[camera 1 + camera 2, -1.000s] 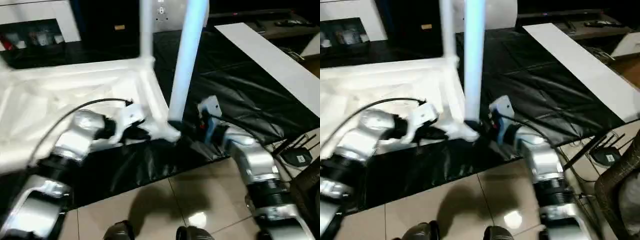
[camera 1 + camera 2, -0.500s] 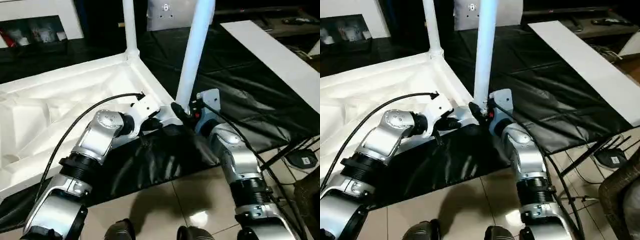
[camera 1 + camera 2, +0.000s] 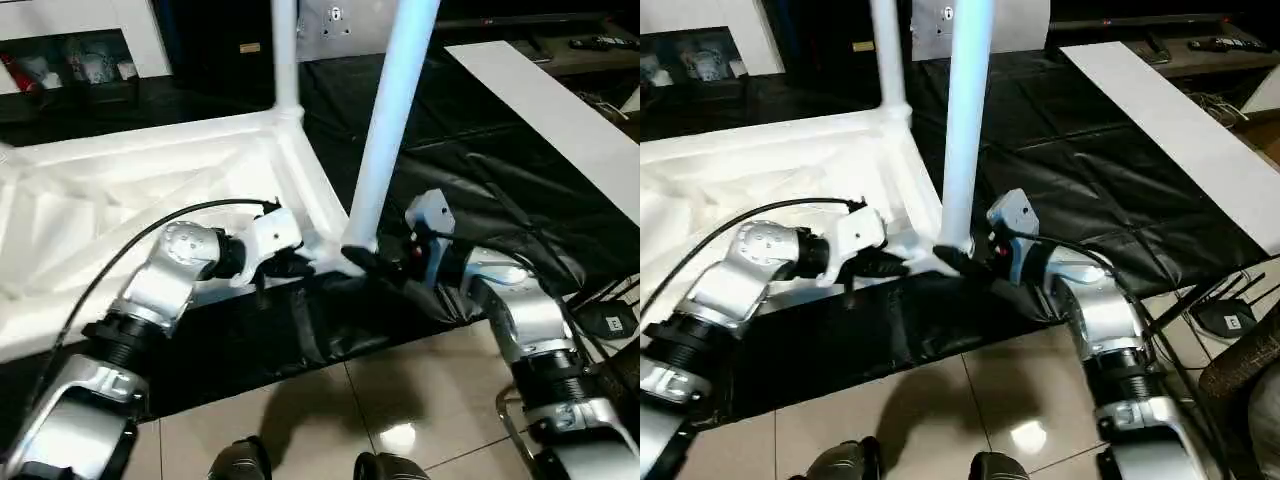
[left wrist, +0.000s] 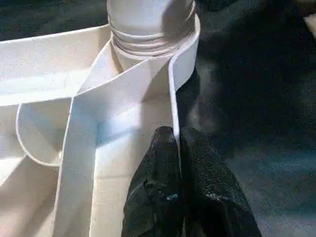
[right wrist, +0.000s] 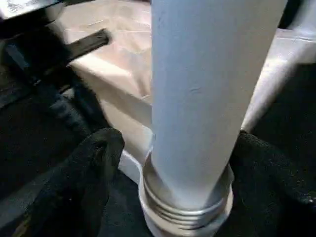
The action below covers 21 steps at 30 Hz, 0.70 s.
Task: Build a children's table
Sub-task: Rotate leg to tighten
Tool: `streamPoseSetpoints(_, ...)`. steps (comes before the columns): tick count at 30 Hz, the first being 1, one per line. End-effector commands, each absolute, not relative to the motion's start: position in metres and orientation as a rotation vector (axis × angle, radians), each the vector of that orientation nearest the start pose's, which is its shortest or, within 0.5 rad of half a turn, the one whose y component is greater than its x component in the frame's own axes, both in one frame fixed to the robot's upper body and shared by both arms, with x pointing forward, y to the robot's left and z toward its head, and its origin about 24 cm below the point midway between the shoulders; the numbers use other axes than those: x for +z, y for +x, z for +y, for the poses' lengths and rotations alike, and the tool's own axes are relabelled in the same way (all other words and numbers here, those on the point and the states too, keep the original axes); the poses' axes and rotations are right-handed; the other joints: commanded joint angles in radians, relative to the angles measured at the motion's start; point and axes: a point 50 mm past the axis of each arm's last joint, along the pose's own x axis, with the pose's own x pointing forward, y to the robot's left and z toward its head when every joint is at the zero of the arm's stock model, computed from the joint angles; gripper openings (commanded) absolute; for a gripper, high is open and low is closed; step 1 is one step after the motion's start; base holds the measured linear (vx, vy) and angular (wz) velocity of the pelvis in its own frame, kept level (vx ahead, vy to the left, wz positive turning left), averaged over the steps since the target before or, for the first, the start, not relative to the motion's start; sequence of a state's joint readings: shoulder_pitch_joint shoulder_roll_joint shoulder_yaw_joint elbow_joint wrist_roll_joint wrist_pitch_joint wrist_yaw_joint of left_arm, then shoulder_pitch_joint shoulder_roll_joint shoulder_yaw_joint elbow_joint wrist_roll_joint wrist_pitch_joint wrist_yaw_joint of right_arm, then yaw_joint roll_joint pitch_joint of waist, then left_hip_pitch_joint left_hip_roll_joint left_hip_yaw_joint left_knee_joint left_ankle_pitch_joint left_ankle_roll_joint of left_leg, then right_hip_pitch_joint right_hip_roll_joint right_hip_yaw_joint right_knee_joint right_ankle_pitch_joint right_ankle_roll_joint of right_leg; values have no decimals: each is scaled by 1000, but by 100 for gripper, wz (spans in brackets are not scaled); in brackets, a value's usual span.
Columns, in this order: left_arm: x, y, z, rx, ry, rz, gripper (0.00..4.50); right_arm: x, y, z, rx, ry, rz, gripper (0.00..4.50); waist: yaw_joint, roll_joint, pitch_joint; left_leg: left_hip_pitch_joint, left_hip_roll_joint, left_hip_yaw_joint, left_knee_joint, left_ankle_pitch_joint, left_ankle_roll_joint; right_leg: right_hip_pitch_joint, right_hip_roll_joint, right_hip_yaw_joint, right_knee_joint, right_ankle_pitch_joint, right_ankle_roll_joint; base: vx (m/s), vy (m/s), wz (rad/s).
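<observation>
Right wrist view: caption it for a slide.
Open right hand straddling a white tubular plastic leg at its threaded corner socket.

Tiled floor [image 3: 420, 400]; black sheet [image 3: 480, 200]; upturned table top [image 3: 120, 200].

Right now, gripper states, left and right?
Left gripper: shut on the table top rim.
Right gripper: open, fingers either side of the near leg, not clamping.

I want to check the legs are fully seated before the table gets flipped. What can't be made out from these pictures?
- Near leg: top cut off by the head views' upper edge.
- Far leg: top cut off the same way.
- Near leg's thread depth in the corner socket: hidden inside the socket, right wrist view.
- Tabletop: left corners beyond the picture edge.
- Left claw grip depth: the rim covers it.
</observation>
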<state>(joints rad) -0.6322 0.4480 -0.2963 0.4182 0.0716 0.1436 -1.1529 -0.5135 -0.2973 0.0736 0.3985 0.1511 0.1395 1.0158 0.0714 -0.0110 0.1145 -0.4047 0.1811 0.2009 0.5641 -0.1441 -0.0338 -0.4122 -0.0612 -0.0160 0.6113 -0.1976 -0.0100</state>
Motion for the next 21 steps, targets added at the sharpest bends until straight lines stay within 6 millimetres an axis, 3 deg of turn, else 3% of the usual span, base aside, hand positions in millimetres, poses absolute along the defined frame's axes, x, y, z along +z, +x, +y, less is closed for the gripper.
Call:
streamPoseSetpoints(1,96,322,133,-1363,657,328,0,91,321,-138,1162,-178,115,367,0,7,-76,37,51,-19,-52,-174,63,45,-69,32,-59,-24,-263,0,0,0)
streamPoseSetpoints(10,98,311,147,-1528,691,367,0,95,316,-147,1355,-194,154,367,18,5,-78,38,53,-17,-48,-158,77,43,-70,29,-51,-10,-279,0,0,0)
streamPoseSetpoints(21,101,307,147,-1588,696,367,0,93,314,-140,1486,-194,177,266,20,2,-75,37,54,-17,-48,-165,74,41,-72,30,-53,-55,-279,0,0,0)
